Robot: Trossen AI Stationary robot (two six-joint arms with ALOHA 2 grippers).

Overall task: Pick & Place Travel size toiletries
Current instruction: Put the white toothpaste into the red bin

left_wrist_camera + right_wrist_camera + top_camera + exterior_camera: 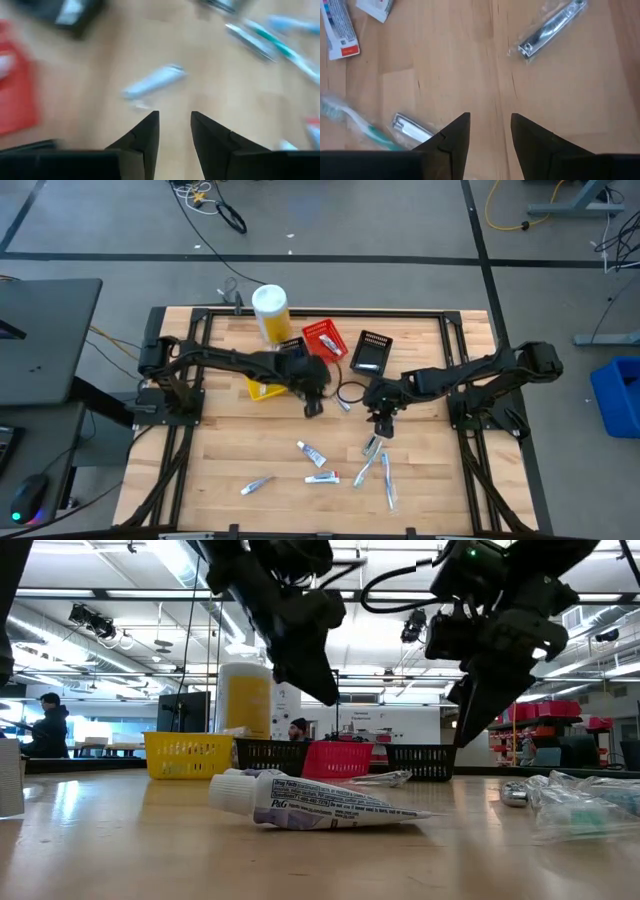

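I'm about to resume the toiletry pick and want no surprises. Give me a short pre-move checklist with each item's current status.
1. Left gripper empty, fingers apart: ok.
2. Right gripper empty, fingers apart: ok.
3. Small white toothpaste tubes lying free on the wooden table, reachable: ok.
4. Silvery wrapped nail clipper unobstructed ahead of the right gripper: ok.
5. Red plastic basket upright at the table's far side: ok.
6. Room left inside the red basket: ok.
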